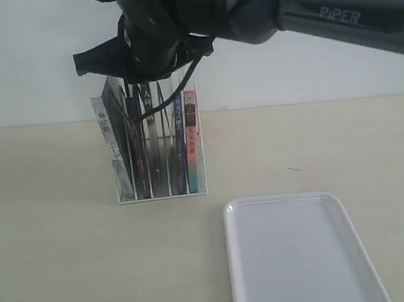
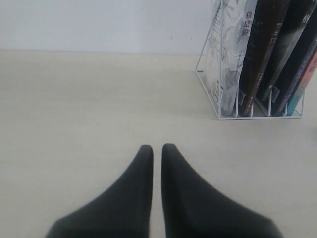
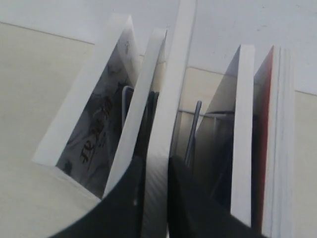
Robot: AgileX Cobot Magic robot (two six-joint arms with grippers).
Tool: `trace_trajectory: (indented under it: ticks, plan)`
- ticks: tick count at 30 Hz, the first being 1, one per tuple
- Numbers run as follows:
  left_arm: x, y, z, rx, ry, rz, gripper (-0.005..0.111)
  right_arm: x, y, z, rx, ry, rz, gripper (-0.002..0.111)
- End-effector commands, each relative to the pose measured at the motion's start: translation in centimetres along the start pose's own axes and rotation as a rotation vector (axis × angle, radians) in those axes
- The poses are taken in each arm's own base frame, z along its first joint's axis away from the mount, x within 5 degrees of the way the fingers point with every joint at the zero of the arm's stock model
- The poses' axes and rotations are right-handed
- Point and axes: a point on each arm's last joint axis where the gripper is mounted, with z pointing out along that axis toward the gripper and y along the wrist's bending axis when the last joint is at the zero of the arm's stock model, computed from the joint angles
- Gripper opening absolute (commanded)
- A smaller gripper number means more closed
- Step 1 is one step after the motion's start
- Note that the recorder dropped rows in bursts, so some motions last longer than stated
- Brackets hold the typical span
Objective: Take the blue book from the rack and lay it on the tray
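Observation:
The wire rack (image 1: 162, 196) stands upright with several books in it. The blue book (image 1: 179, 149) shows its dark blue spine beside the pink-and-teal one (image 1: 193, 145). My right gripper (image 1: 141, 84) reaches in from the right over the rack top. In the right wrist view this gripper (image 3: 156, 161) is shut on the top page edge of the middle book (image 3: 171, 99), one slot from the blue book (image 3: 242, 129). That middle book's spine (image 1: 148, 127) looks dark. The white tray (image 1: 276, 200) lies in front right of the rack. My left gripper (image 2: 157, 147) hovers shut over bare table, holding nothing.
A white-grey book with black characters (image 1: 107, 134) leans at the rack's left end, with a black-spined book (image 1: 136, 149) beside it. A pale wall rises behind the table. The rack (image 2: 257, 117) stands off to one side of the left gripper.

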Motion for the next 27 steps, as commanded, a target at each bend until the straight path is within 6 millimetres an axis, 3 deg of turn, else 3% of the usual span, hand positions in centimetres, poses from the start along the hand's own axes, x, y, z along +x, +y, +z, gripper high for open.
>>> trace_trajectory:
  ticks: [1, 6, 11, 13, 19, 27]
  plan:
    - [0.1, 0.0, 0.0, -0.005, -0.004, -0.007, 0.006, -0.4, 0.3, 0.0, -0.028, -0.043, -0.007, 0.0]
    - [0.1, 0.0, 0.0, -0.005, -0.004, -0.007, 0.006, -0.4, 0.3, 0.0, -0.024, -0.035, -0.004, 0.004]
    - [0.1, 0.0, 0.0, -0.005, -0.004, -0.007, 0.006, -0.4, 0.3, 0.0, -0.03, -0.041, -0.004, 0.036]
    - [0.1, 0.0, 0.0, -0.005, -0.004, -0.007, 0.006, -0.5, 0.3, -0.1, -0.031, -0.044, -0.003, 0.043]
    - [0.1, 0.0, 0.0, -0.005, -0.004, -0.007, 0.006, -1.8, -0.5, -2.7, -0.002, -0.059, -0.039, 0.043]
    - [0.1, 0.0, 0.0, -0.005, -0.004, -0.007, 0.006, -3.4, -3.1, -6.0, 0.099, -0.06, -0.063, 0.043]
